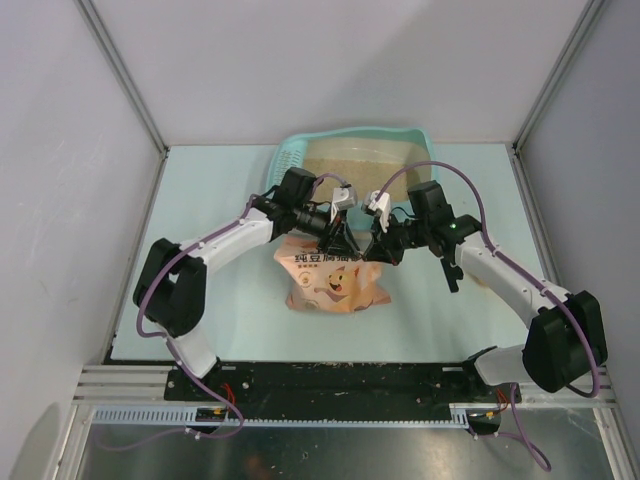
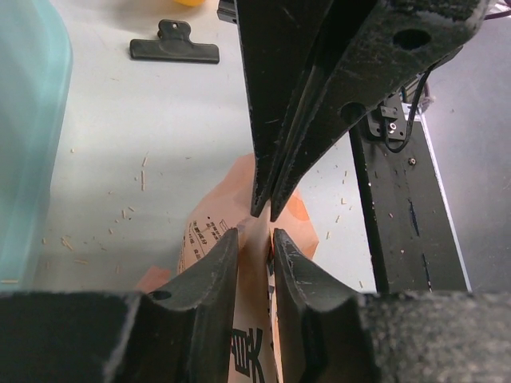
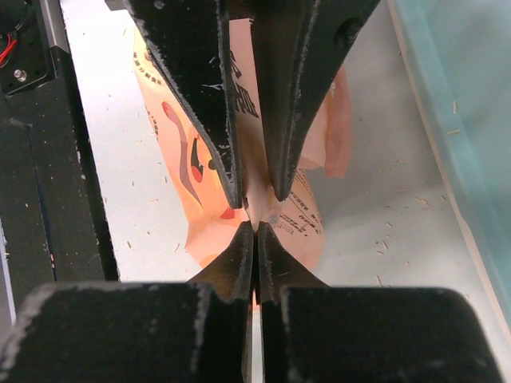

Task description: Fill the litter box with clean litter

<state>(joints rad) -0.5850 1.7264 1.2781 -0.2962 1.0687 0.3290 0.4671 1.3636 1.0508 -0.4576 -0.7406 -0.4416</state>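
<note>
Nearest the arm bases, the pink bag [image 1: 335,280] is spreading out on the near side of both pincers, its printed face turned up. Whether its bottom is resting on the surface [image 1: 200,200] I cannot tell.

Just above it, the left pincer [image 2: 255,239] and the right pincer [image 3: 255,227] are meeting tip to tip on the bag's top edge. Each is squeezed down to a thin slit and is pinching a fold of that edge. The right one is pressing almost flat, while the left one is showing a slightly wider slit filled by the paper.

Beyond the pincers, away from the bases, the litter box [image 1: 420,135] is lying with its long axis running left to right, its near wall close behind the two wrists. The clean litter [image 1: 355,160] is showing as a beige layer inside it. The box's slotted end is sitting on the left pincer's side.

Both pincers are about equally near the box, so the pour is probably calling for both to carry the bag's mouth straight away from the bases, over that near wall.
</note>
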